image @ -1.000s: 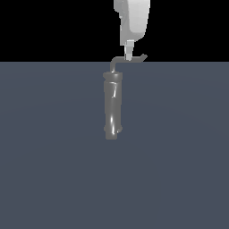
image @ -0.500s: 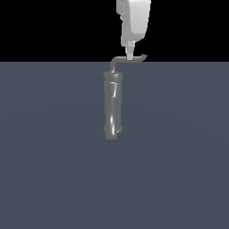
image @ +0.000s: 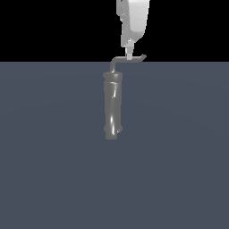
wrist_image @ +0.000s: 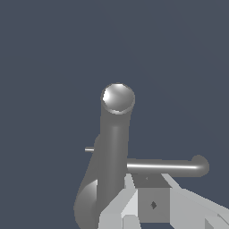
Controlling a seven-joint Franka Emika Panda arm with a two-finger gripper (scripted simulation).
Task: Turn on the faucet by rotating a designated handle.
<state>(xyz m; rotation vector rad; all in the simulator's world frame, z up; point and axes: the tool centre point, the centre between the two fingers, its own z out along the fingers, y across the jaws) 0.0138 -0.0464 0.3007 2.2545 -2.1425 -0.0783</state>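
Revealing faucet (wrist_image: 117,134) top: wrist view only.

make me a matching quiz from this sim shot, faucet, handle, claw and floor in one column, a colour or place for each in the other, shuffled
Things:
1. faucet
2. handle
3. claw
4. floor

Descriptions:
A. flat slate-blue surface under everything
B. white, coming down from above onto the thin rod
C. tall glossy dark-grey cylinder
D. slim silver-grey L-shaped rod on top of the cylinder

Pairs: 1-C, 2-D, 3-B, 4-A
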